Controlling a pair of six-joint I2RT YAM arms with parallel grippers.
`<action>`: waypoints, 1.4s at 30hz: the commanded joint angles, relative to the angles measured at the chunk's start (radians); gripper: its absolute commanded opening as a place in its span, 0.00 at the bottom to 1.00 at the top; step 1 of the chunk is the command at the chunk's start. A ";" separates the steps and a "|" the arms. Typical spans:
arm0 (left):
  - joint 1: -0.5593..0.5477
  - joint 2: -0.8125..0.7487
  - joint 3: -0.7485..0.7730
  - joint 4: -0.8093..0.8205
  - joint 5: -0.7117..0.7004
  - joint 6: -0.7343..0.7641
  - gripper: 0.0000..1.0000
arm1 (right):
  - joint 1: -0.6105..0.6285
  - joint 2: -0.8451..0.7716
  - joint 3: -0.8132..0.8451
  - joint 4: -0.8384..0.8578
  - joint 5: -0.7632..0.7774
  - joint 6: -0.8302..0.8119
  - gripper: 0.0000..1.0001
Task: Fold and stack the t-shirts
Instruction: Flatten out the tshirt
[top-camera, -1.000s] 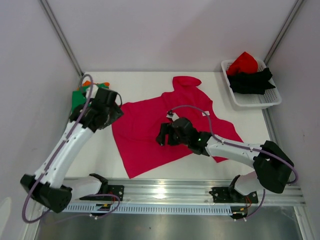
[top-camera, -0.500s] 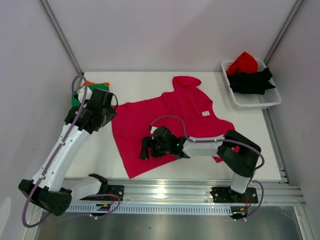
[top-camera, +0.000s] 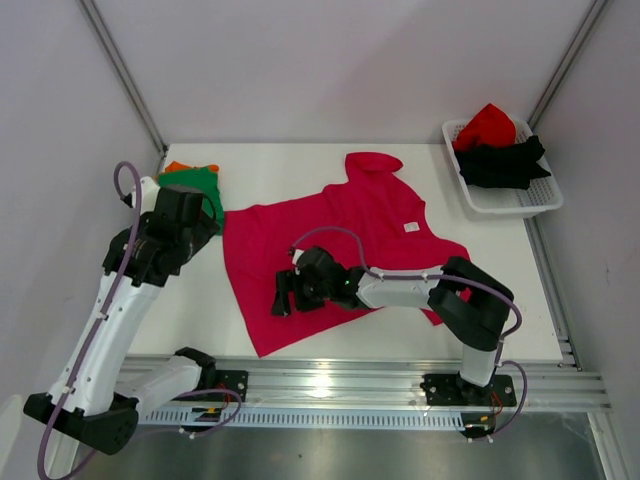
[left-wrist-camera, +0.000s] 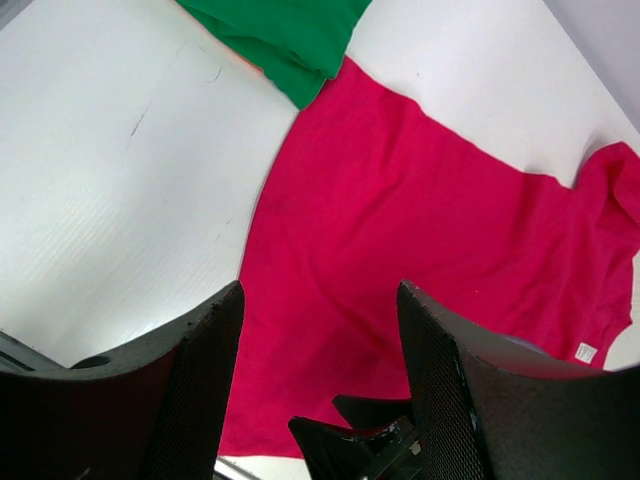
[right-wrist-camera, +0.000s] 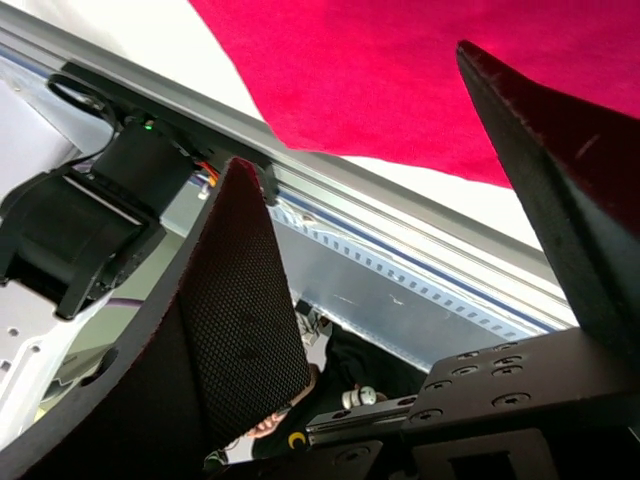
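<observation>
My right gripper (top-camera: 283, 297) has swung across the pink shirt (top-camera: 340, 235), spread flat mid-table, to its seven o'clock hem. The left gripper (left-wrist-camera: 318, 300) has backed toward nine, uncovering the green shirt (top-camera: 203, 183). Both claws are apart and empty, so I'd judge a hem grab for the fold is next.

white table (top-camera: 300, 165), magenta t-shirt (top-camera: 340, 230) spread out, green t-shirt (top-camera: 205, 185) (far left), basket (top-camera: 508, 205)
</observation>
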 joint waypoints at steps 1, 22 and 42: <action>0.022 -0.027 0.046 -0.002 -0.024 0.018 0.66 | 0.002 0.023 0.072 -0.056 -0.020 -0.022 0.79; 0.032 -0.096 0.083 -0.013 -0.003 0.050 0.68 | 0.015 0.167 0.147 -0.162 -0.135 -0.060 0.79; 0.034 -0.116 0.097 -0.030 -0.009 0.058 0.70 | -0.007 0.430 0.622 -0.320 -0.222 -0.139 0.79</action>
